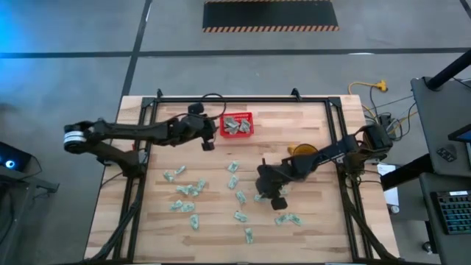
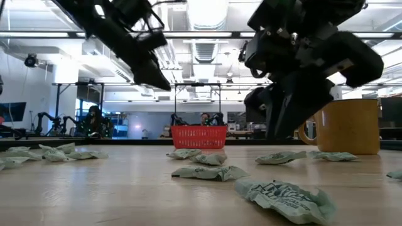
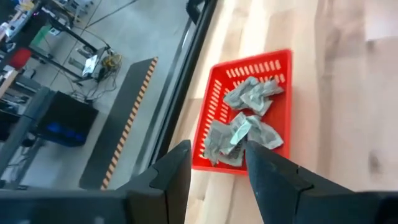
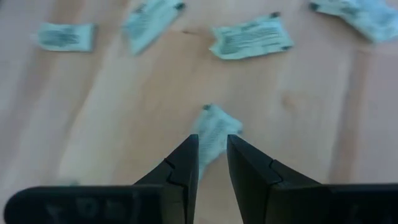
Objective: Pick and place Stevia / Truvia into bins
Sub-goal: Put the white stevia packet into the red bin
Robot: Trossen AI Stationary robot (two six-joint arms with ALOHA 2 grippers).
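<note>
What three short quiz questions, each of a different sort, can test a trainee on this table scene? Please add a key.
1. True or false: the red basket already holds several sachets.
2. Which pincer is low over the scattered sachets in the middle of the table?
A. the left pincer
B. the right pincer
3. Fill in: a yellow ____ stands on the table behind the right arm.

Key: 1 true. 2 B; a sachet lies just ahead of its parted fingers, while the left pincer, open and empty, is beside the basket. 3 mug.
</note>
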